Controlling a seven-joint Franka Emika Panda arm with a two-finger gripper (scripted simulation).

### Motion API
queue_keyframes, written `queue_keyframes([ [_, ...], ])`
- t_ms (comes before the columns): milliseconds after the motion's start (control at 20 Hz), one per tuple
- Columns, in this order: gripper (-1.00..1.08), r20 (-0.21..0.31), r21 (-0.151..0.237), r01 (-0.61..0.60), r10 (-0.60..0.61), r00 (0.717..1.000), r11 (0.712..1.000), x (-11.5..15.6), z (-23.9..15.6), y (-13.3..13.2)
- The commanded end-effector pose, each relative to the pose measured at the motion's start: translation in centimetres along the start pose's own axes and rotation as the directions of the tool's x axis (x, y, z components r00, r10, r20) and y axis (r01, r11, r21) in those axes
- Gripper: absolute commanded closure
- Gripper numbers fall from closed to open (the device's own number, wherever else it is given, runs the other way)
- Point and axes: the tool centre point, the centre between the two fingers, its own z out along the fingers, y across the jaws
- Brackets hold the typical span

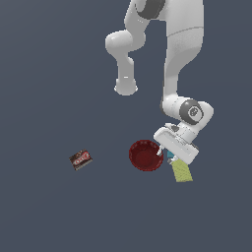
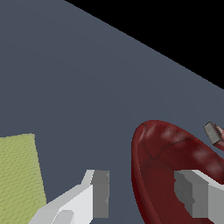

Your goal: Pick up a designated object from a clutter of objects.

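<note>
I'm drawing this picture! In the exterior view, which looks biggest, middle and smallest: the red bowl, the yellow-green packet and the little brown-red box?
1. The dark red bowl, clearly biggest.
2. The yellow-green packet, though the gripper hides part of it.
3. The brown-red box, close to the packet's visible part, so that ranking is unsure.

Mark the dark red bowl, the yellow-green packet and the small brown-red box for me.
dark red bowl (image 1: 145, 155), exterior view, on its textured inside.
yellow-green packet (image 1: 182, 173), exterior view, on the flat top face showing below the wrist.
small brown-red box (image 1: 80, 159), exterior view, on its printed top face.
</note>
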Motion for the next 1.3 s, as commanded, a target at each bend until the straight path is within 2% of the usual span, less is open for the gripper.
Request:
queue_keyframes([
  [0,-0.2,0.0,-0.001,0.0,0.0,1.0,1.0,0.0,0.7,0.0],
  [350,-0.2,-0.001,0.0,0.0,0.0,1.0,1.0,-0.1,2.7,0.1],
  [400,1.08,-0.001,0.0,0.0,0.0,1.0,1.0,-0.1,2.7,0.1],
  [1250,1.08,-0.001,0.0,0.001,-0.001,1.0,1.0,0.4,1.5,0.4],
])
